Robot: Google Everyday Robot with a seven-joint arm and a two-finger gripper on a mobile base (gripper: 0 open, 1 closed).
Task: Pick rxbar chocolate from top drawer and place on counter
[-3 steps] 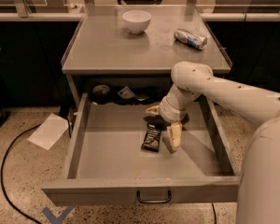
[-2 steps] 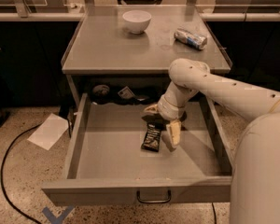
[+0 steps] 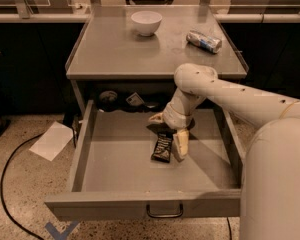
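The rxbar chocolate [image 3: 163, 147], a black wrapper with pale lettering, lies flat on the floor of the open top drawer [image 3: 115, 159], right of its middle. My gripper [image 3: 169, 132] reaches down into the drawer right over the bar's far end. It is open: one cream finger [image 3: 180, 144] stands along the bar's right side and the other [image 3: 157, 118] points left behind the bar. The bar rests on the drawer floor. The counter [image 3: 125, 51] is the grey top above the drawer.
A white bowl [image 3: 146, 22] and a silver-and-blue can [image 3: 204, 40] lie on the counter. Dark items [image 3: 121, 100] sit at the drawer's back. The drawer front has a dark handle [image 3: 164, 212]. A paper sheet [image 3: 52, 140] and a black cable [image 3: 5, 184] lie on the floor at left.
My gripper has shifted slightly left, closer to the bar. The bar has not moved.
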